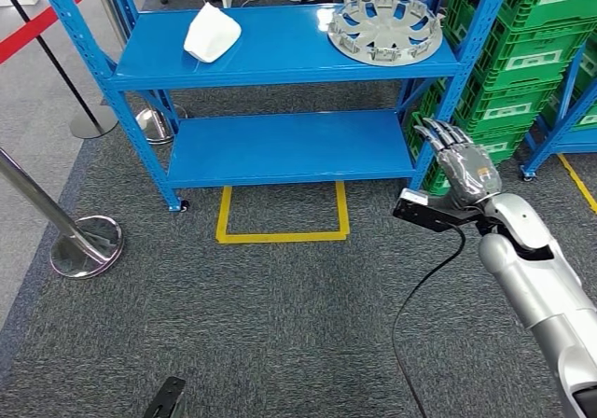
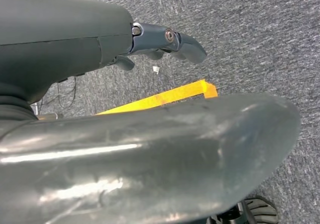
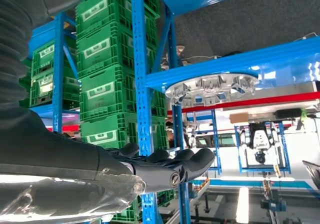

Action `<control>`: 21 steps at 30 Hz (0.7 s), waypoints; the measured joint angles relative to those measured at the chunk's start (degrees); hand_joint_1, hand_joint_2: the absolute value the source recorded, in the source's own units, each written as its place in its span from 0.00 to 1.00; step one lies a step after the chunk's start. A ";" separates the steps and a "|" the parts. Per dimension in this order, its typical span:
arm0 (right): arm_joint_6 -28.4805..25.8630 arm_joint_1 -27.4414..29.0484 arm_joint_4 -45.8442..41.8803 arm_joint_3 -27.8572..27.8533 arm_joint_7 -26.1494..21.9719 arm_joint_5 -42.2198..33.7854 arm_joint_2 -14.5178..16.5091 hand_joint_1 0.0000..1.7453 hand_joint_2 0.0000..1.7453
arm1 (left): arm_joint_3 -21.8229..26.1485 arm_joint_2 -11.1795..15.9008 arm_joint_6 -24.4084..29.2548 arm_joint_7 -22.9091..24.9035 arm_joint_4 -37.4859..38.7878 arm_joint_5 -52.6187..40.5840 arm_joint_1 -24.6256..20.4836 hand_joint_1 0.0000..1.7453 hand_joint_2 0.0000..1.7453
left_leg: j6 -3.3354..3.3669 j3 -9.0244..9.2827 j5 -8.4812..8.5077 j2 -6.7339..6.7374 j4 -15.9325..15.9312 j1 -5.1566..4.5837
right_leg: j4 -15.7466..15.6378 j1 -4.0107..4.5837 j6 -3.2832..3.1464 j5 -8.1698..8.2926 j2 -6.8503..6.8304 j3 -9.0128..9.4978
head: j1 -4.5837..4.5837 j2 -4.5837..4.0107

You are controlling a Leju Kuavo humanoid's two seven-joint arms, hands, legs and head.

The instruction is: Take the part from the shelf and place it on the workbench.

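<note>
Two things lie on the top board of the blue shelf (image 1: 282,49): a silver wheel cover (image 1: 385,29) toward the right end, and a white cover (image 1: 211,33) toward the left end. Which of them is the part, the task does not say; the right hand (image 1: 461,166) is raised nearest to the wheel cover, so I judge this one is the aim.

The right hand is below the wheel cover and to the right of it, beside the right front post of the shelf, well apart from it. Its fingers are stretched out, nearly straight and close together, and it holds nothing. The left hand (image 2: 166,41) hangs over the grey carpet near a yellow floor line (image 2: 158,100); its fingers look loosely extended with nothing in them.

The wheel cover looks like thin moulded plastic: probably light, fairly stiff, but able to bend and with a smooth, rather slippery face. It is wide and flat, with open slots between the spokes and clips standing around the rim. I think the best hold is at the near rim, thumb on one side and fingers on the other, or fingers through a slot. The clips look breakable, so the hand should not squeeze on them.
</note>
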 joint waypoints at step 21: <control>0.05 1.72 -0.67 -1.42 -0.27 0.53 -0.09 0.00 1.00 | -0.05 0.00 0.10 0.61 0.00 -0.70 -0.03 0.00 0.00 | 0.00 0.00 0.00 0.00 0.01 0.00 | 0.00 0.00 0.00 0.00 0.00 0.00 | -0.01 0.00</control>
